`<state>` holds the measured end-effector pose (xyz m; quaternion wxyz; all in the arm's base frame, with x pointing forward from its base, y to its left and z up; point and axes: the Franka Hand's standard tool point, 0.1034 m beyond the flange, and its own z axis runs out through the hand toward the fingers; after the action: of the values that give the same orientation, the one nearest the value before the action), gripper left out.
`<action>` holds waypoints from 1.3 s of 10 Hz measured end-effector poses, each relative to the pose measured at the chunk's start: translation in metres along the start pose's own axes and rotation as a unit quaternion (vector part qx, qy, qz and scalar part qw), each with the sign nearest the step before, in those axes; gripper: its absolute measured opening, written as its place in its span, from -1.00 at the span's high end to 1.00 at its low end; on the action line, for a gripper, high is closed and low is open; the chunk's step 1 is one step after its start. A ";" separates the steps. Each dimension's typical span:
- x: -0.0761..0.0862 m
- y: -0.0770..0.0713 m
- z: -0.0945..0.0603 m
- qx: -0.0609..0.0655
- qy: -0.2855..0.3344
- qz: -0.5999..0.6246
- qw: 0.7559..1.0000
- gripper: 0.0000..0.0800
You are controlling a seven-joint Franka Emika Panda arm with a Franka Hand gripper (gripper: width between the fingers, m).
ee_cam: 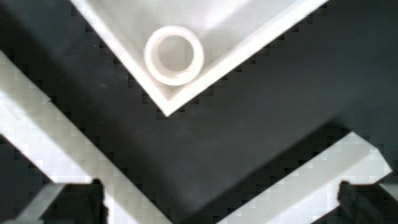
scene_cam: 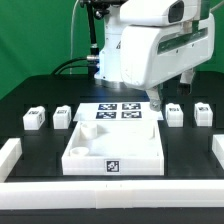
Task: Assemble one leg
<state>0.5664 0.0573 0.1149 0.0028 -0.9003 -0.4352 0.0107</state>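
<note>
The jaws stand spread wide with nothing between them: in the wrist view the two dark fingers sit far apart over black tabletop and white rails. In the exterior view the jaws hang low under the white arm, above the tabletop, by the tray's far corner on the exterior view's right and beside the marker board. The wrist view shows one corner of the tray with its round socket; the jaws touch nothing. The nearest leg stands on the tabletop just beside the jaws, toward the exterior view's right, tag face up, and a second leg stands near it, further right. The third leg and fourth leg stand well apart from these, on the exterior view's left of the tray. All four legs are apart from the tray. White rails edge the tabletop.
</note>
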 end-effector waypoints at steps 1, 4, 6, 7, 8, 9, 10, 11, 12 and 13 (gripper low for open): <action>0.000 0.000 0.001 0.001 0.000 0.000 1.000 -0.63; 0.000 0.000 0.001 0.001 0.000 0.000 1.000 -0.63; 0.000 0.000 0.001 0.001 -0.001 0.000 1.000 -0.63; 0.000 0.000 0.001 0.001 -0.001 0.000 1.000 -0.63; 0.000 0.000 0.001 0.001 -0.001 0.000 1.000 -0.63; 0.000 0.000 0.001 0.001 -0.001 0.000 1.000 -0.63; 0.000 0.000 0.001 0.001 -0.001 0.000 1.000 -0.63; 0.000 0.000 0.001 0.001 -0.001 0.000 1.000 -0.63; -0.001 -0.001 0.001 0.001 0.000 -0.015 1.000 -0.63; -0.010 -0.009 0.002 0.000 -0.001 -0.034 0.999 -0.63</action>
<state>0.5530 0.0546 0.1128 0.0026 -0.8848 -0.4659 0.0112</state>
